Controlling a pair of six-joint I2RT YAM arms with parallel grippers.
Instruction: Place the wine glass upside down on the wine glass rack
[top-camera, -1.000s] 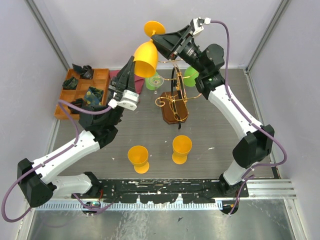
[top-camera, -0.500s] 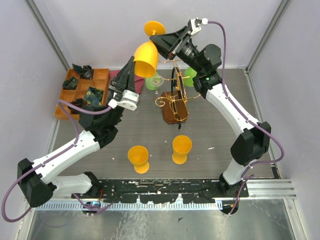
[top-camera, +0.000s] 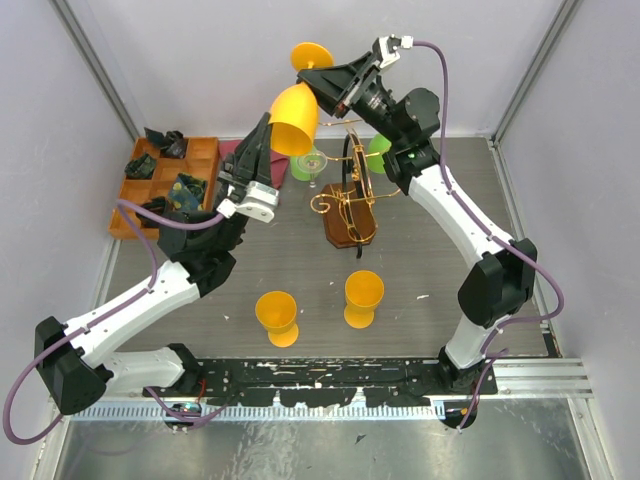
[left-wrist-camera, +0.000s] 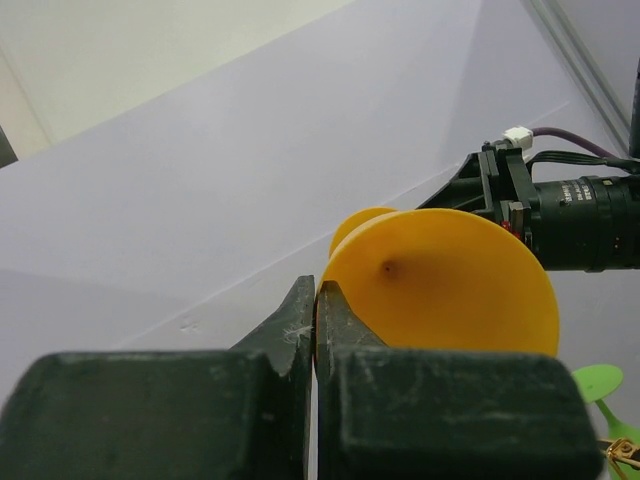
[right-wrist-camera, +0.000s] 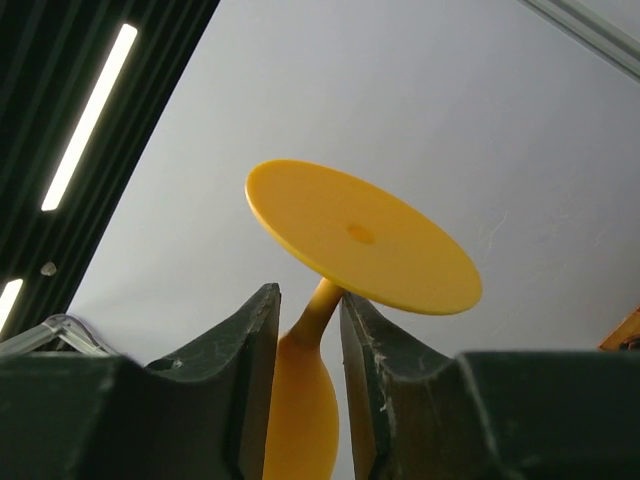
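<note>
The right tool hides most of the wine glass bowl.

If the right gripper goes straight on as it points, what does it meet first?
The right gripper would first meet the wine glass stem, which stands between its open jaws below the foot; how deep is unclear.

No text, label, brand, number or sign is readable on anything in these views.

The white and black left arm reaches up and forward. Its black left gripper pinches the rim of the orange plastic wine glass. The white and black right arm bends high and reaches left. The black right gripper has its fingers a little apart, one on each side of the stem.
</note>
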